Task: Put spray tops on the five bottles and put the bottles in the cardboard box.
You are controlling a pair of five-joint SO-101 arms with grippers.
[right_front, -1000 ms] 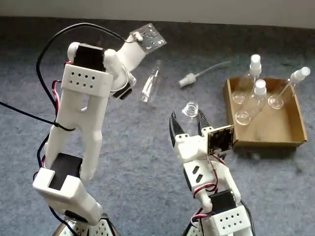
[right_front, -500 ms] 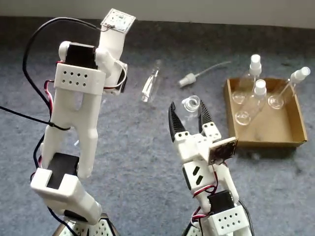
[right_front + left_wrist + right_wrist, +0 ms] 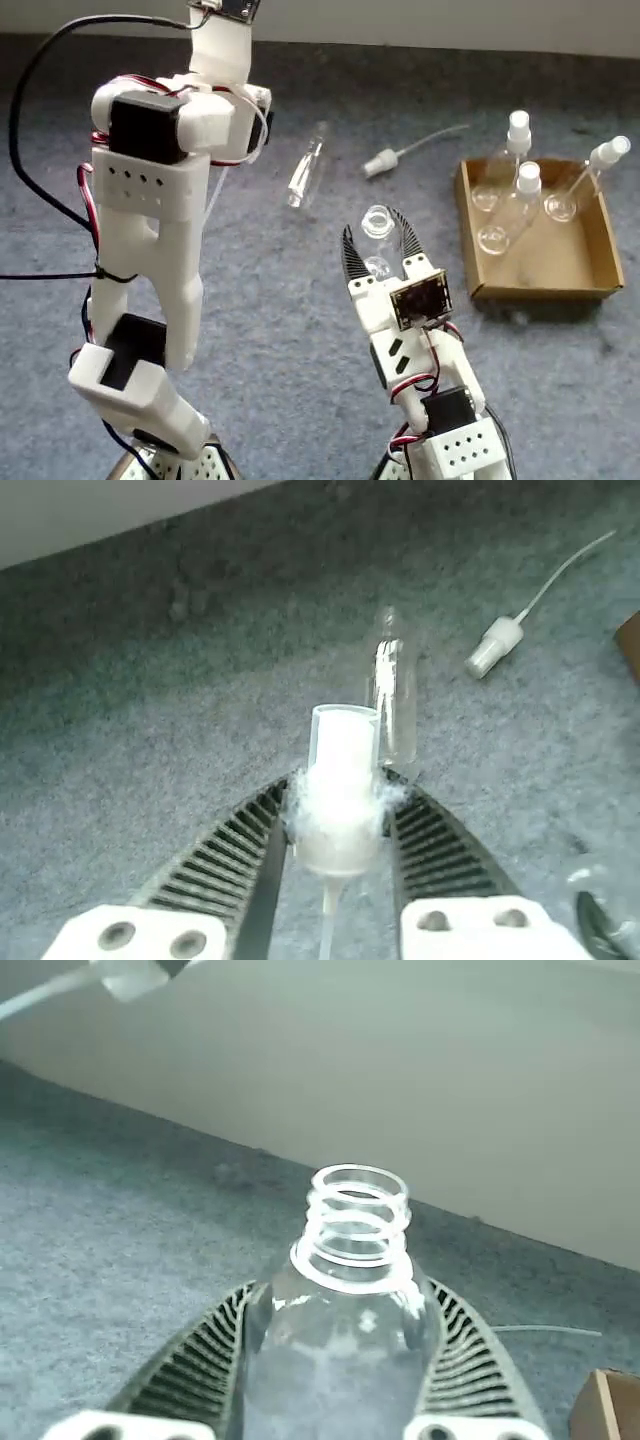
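box (image 3: 560, 255) R w/ 3 bottles (image 3: 512, 208) in | lying bottle (image 3: 306, 168) ctr | spray top (image 3: 384, 161) R of it

grey carpet (image 3: 285, 330) (pale wall (image 3: 420, 1050) behind)

White plastic arms (image 3: 150, 250) carry black servos (image 3: 145, 125), ribbed fingers (image 3: 351, 262) and red-black wires (image 3: 428, 383).

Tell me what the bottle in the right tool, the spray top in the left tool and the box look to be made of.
Held bottle: clear and glossy, probably plastic, possibly glass; you can see through it and its threaded neck glints. Spray top: smooth white moulded plastic, with a seemingly translucent cap. Box: brown matte cardboard, with thin raw walls.
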